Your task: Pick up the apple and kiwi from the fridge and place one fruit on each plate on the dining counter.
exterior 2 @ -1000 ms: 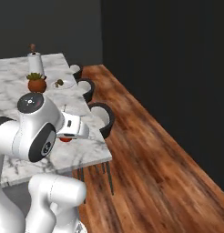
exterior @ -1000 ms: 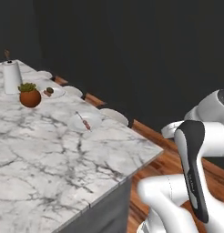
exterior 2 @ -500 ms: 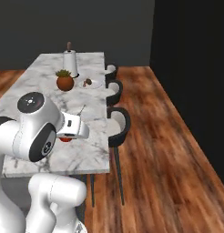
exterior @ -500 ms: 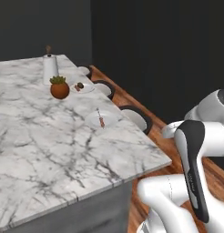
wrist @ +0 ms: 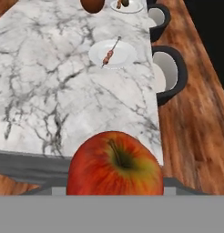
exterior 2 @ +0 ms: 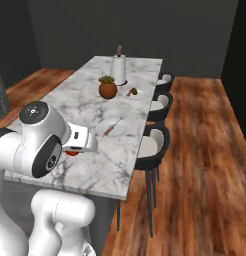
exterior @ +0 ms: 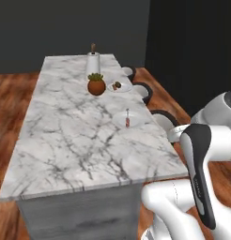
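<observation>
While we carry the apple [wrist: 114, 164] clamped in the jaws, it sits low at 6 o'clock of the hand view, short of the near edge of the desk [exterior: 75, 140]. Two plates wait ahead: the nearer plate [wrist: 113, 53] at 12 o'clock bears a skewer [wrist: 110, 51], the farther plate [exterior 2: 135, 93] holds a small brown thing, perhaps the kiwi. We judge the main risk is setting the apple onto the skewer, so it rocks and rolls off toward the stools [exterior 2: 154, 144]. Another is choosing the occupied far plate. A reach past the plant pot [exterior: 96, 85] could also knock it.
</observation>
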Controlling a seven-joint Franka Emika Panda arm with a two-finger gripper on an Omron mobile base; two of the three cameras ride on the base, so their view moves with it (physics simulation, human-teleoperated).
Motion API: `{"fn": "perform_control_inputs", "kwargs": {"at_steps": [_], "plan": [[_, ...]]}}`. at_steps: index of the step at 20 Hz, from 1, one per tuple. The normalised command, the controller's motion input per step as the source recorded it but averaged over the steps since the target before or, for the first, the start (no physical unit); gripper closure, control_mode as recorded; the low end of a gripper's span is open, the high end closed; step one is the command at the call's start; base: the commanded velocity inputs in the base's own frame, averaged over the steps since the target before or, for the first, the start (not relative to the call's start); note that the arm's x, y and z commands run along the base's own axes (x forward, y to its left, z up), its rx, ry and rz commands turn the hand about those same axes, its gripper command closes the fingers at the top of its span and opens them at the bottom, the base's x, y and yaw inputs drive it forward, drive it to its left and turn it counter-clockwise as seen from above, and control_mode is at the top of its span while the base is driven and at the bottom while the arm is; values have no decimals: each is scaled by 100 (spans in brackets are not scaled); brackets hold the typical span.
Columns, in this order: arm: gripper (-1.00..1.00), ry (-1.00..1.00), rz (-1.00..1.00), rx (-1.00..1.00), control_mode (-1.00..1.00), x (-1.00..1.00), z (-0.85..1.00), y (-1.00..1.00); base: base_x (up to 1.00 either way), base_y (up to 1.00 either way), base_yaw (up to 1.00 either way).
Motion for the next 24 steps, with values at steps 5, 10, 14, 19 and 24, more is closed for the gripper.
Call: {"fn": "perform_control_inputs", "kwargs": {"at_steps": [5,10,14,19,24], "plan": [[100,0,0,0,100,0,0,0,0,-45,43],[100,0,18,0,-100,8,-1,-19,1,-16,16],[100,0,10,0,-100,37,-2,-19,0,0,0],[100,8,0,-4,-100,87,-4,-1,0,0,0],[100,12,-3,-6,-100,98,-11,-9,0,0,0]]}}
